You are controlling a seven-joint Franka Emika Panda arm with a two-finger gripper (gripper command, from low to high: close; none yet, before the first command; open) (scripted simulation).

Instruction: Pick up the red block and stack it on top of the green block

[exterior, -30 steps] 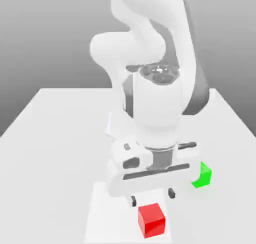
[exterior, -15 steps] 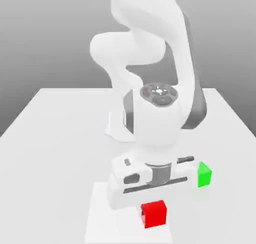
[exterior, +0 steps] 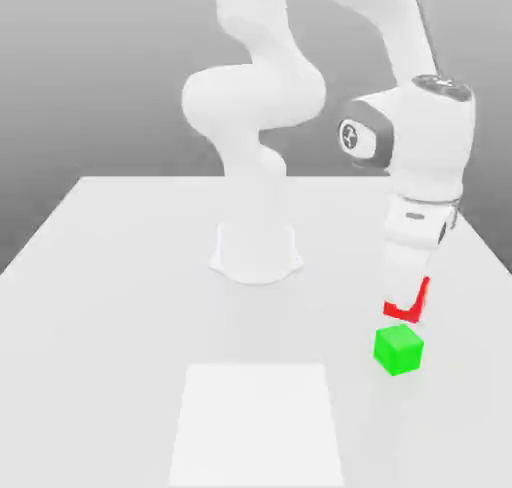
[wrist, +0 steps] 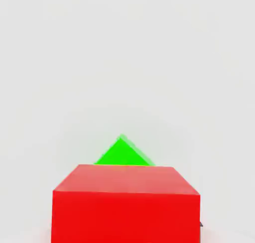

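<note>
The red block [exterior: 408,306] hangs in the air at the exterior view's right, with my gripper [exterior: 409,298] shut on it; most of the cube is hidden by the hand. Directly beneath it, a small gap apart, the green block [exterior: 399,349] rests on the white table [exterior: 120,276]. In the hand view the red block [wrist: 126,204] sits close to the camera, and a corner of the green block [wrist: 122,153] peeks out from behind it.
The arm's white base [exterior: 255,251] stands at the middle of the table. A paler square patch [exterior: 258,421] lies on the surface near the front edge. The table's right edge runs well away from the green block.
The gripper dropped onto the red block at the front of the table and shut on it. It then lifted the block and swung it to the exterior view's right, over the green block.
</note>
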